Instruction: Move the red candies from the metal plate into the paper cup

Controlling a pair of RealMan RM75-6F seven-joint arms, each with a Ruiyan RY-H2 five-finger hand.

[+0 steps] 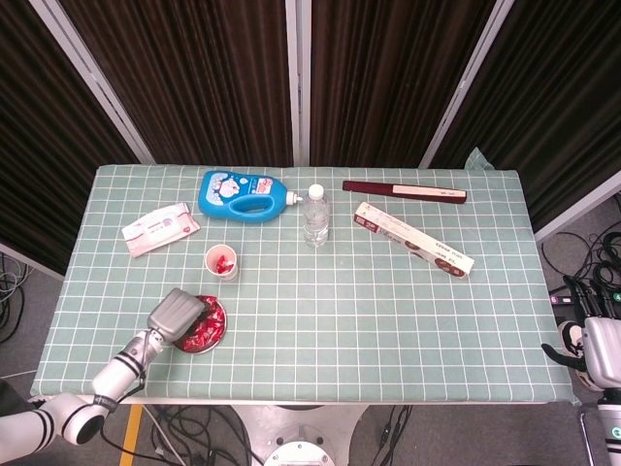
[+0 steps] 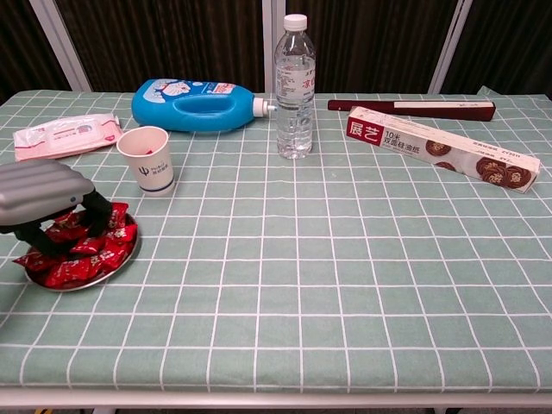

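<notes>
Your left hand [image 2: 43, 194] fingers down in red candies [image 2: 86, 254], grasp unclear, box [image 2: 442, 148] reading "10米", green checked tablecloth [image 2: 345, 259], dark curtains [image 1: 388, 68].

Even, bright overhead light; soft shadows under things on the desk [image 2: 345, 259]; both views sharp, curtains dark
</notes>
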